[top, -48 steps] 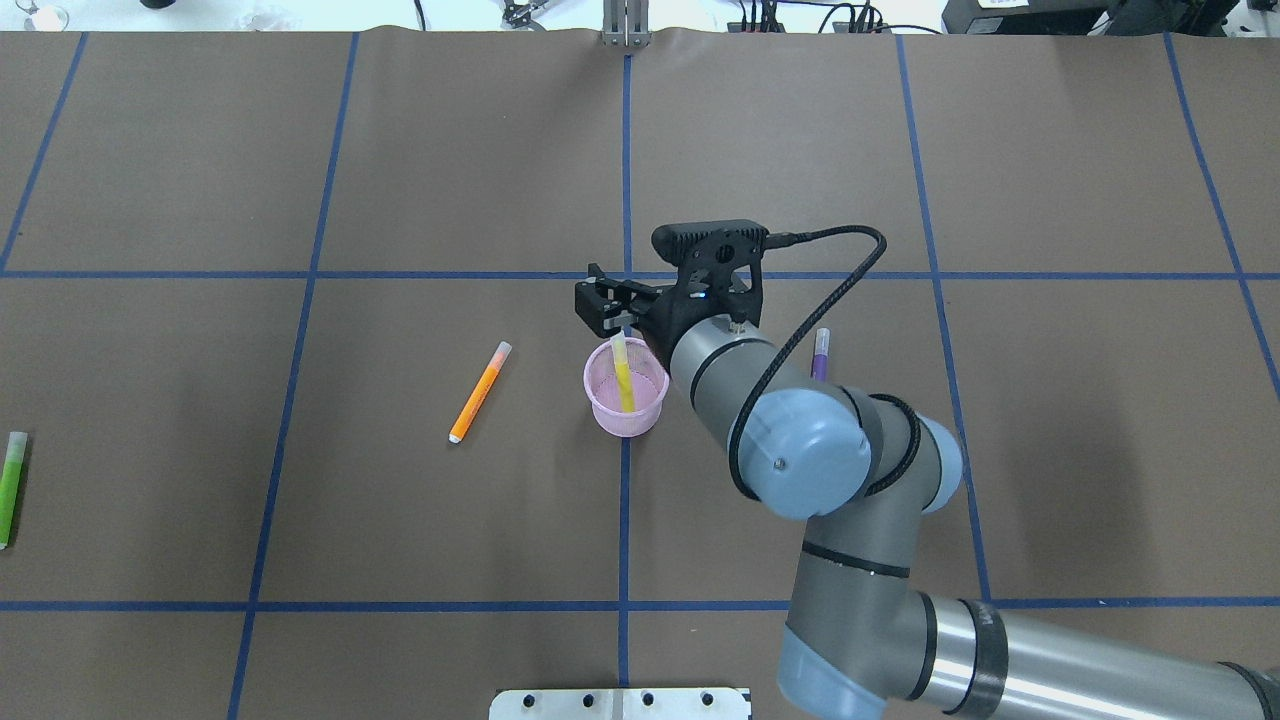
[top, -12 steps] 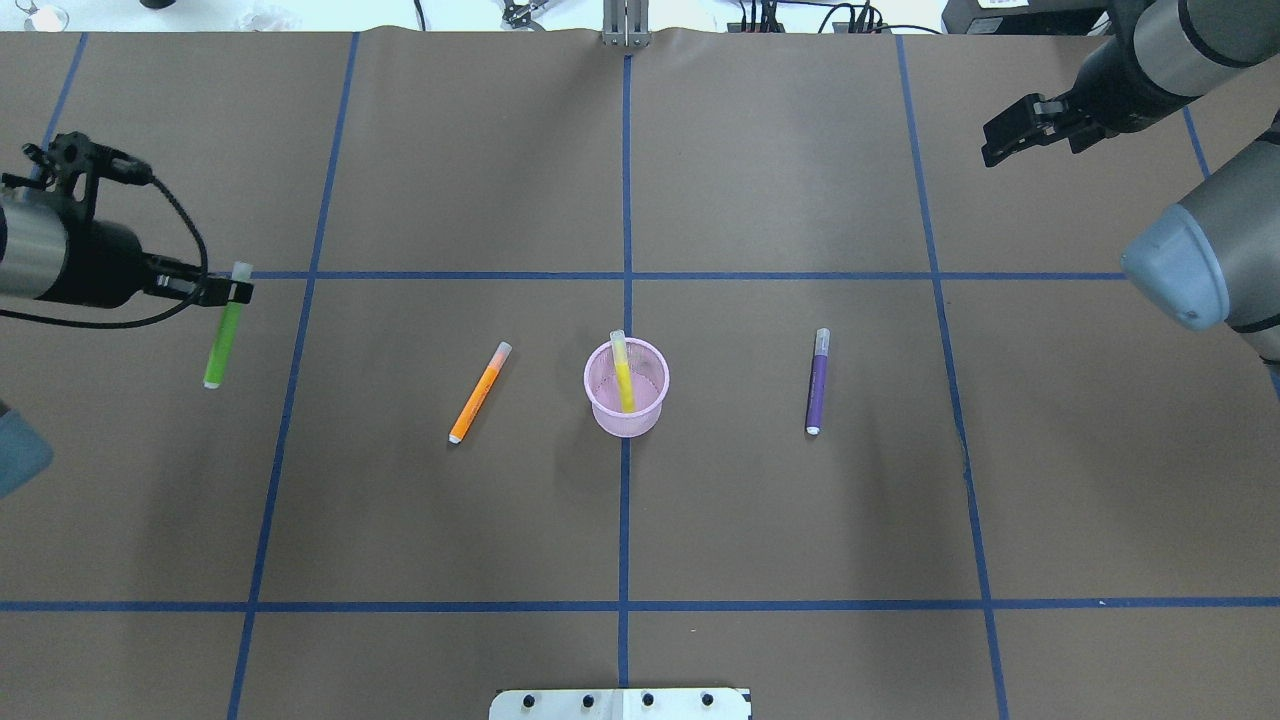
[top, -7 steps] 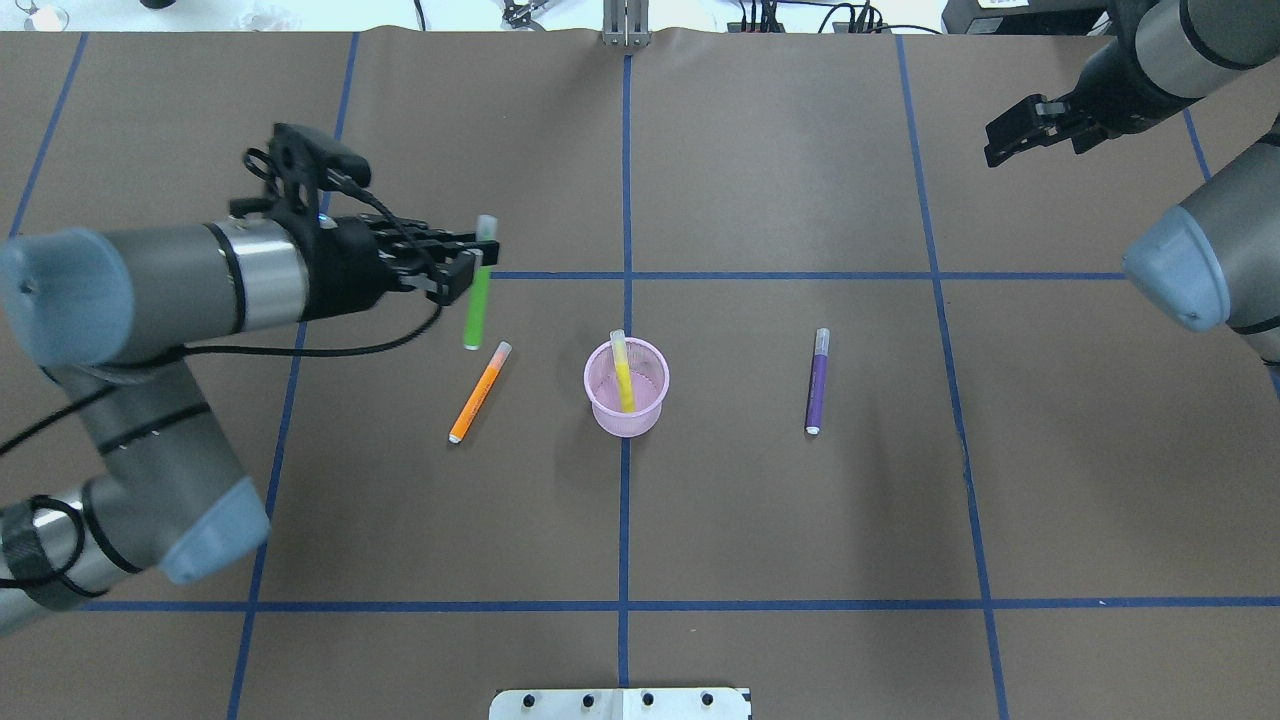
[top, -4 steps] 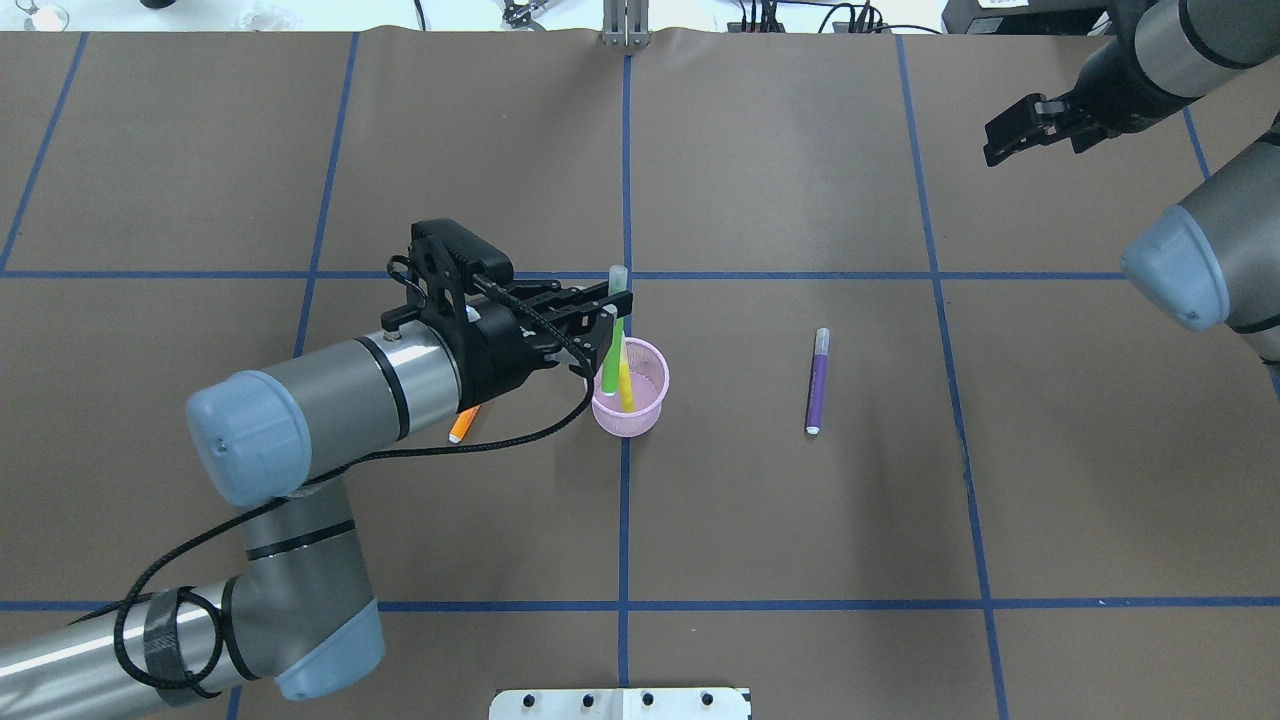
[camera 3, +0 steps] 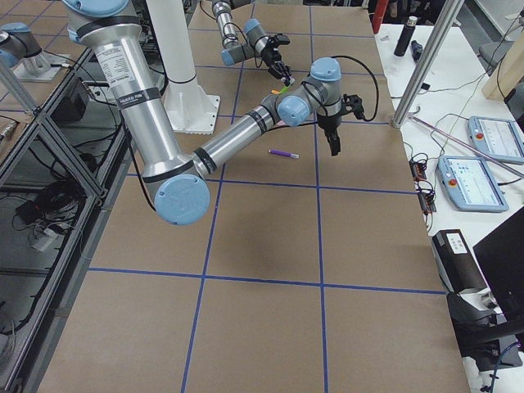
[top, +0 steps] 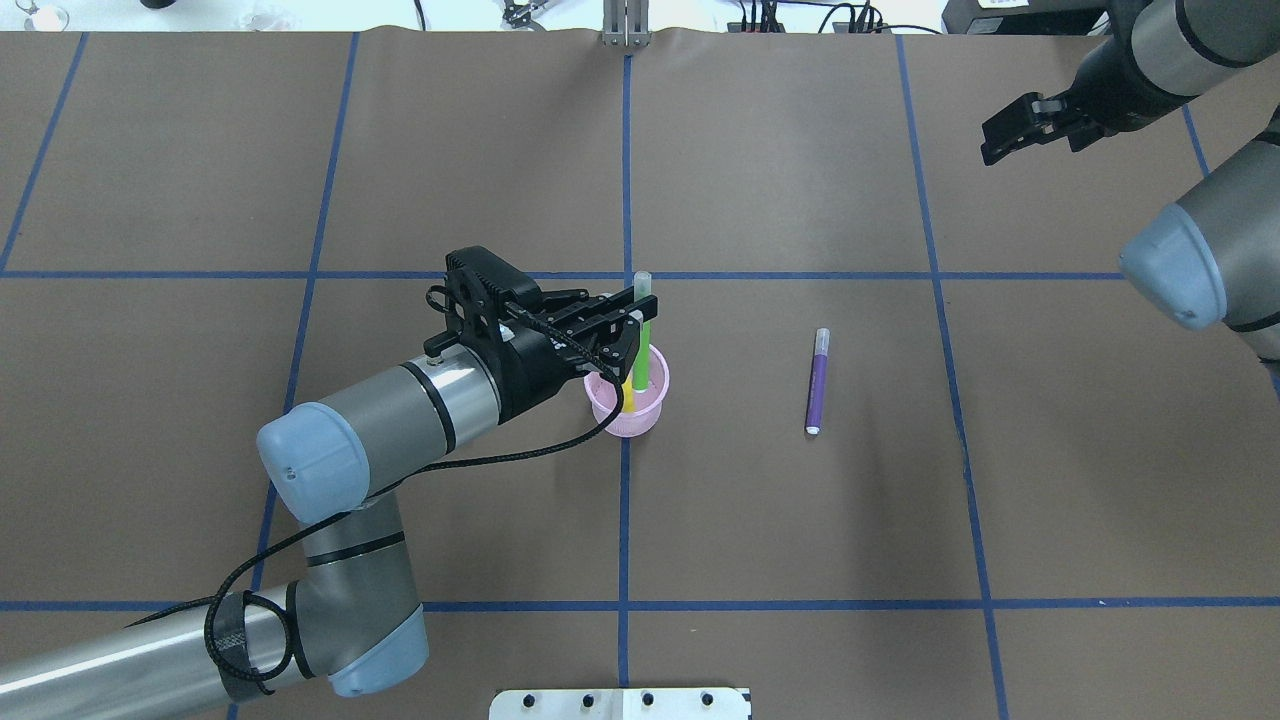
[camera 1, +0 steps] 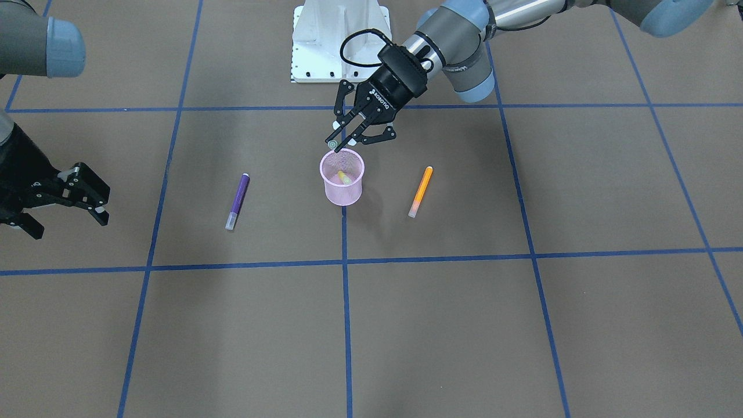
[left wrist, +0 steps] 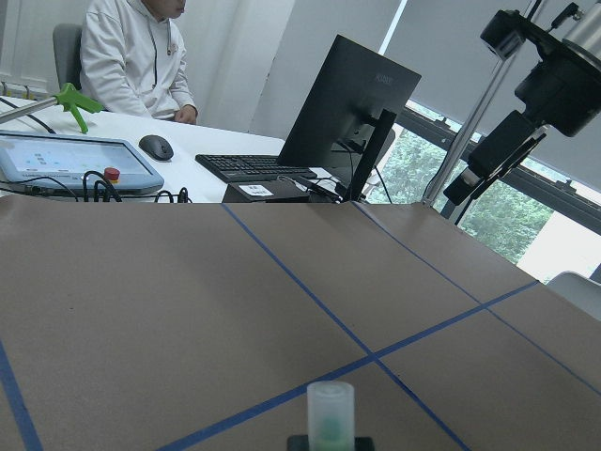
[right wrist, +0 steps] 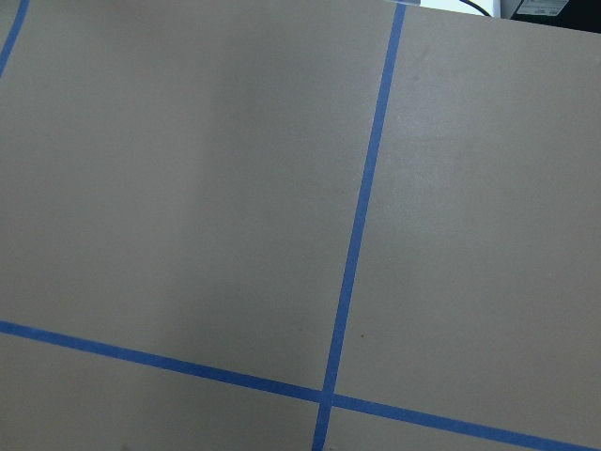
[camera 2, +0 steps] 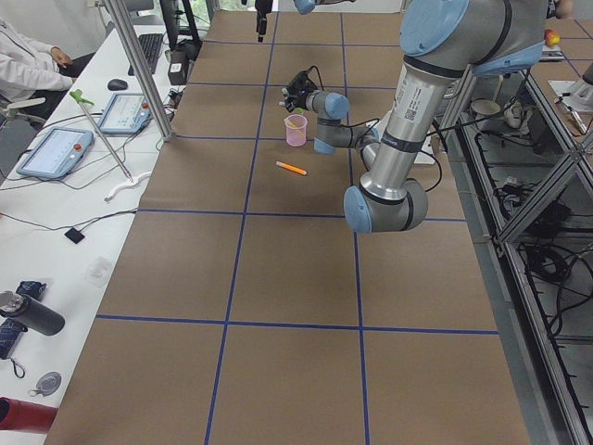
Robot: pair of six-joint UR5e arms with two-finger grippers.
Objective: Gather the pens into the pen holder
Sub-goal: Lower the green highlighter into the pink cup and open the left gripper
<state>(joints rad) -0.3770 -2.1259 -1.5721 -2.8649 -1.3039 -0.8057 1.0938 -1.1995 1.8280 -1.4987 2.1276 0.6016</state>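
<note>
Lying flat on the table (top: pixel 800 540) on the left arm's side, the orange pen (camera 1: pixel 421 190) was seen near the pen holder (top: pixel 648 418) but apart from it. Over that cup the green pen (top: pixel 641 362) was gripped just below its pale cap by the clenched left gripper (top: pixel 638 335). Its long axis was held near upright, and its lower end was still above the rim beside the leaning yellow pen (top: pixel 627 395). Lowering before the release was judged to be needed. Further right, the purple pen (top: pixel 818 380) was laid flat, and the right gripper (camera 1: pixel 71 225) was held spread and empty, well apart.
</note>
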